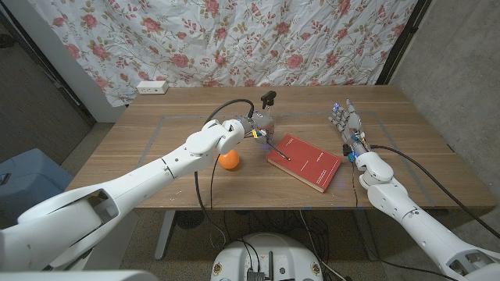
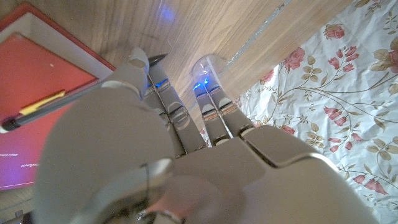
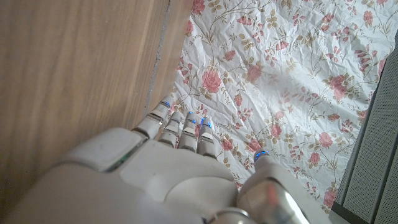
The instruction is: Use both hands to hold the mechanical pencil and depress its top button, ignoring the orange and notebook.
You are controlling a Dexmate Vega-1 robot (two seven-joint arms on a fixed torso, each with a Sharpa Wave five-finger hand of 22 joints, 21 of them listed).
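Observation:
My left hand [image 1: 255, 127] is above the table's middle and holds the mechanical pencil [image 1: 277, 150], a thin dark stick with a yellow clip. The pencil slants down to the right, and its free end reaches over the red notebook [image 1: 306, 161]. In the left wrist view the pencil [image 2: 68, 98] runs across the fingers [image 2: 134, 78], with the notebook [image 2: 37, 68] beneath. My right hand [image 1: 348, 126] stands at the right of the table with its fingers stretched out and apart, holding nothing. It is well clear of the pencil. The right wrist view shows those straight fingers [image 3: 180, 127].
The orange [image 1: 229, 160] lies just below my left hand, left of the notebook. A white power strip [image 1: 152, 87] sits at the table's [image 1: 156, 156] far left edge. A flowered curtain [image 1: 234, 39] hangs behind.

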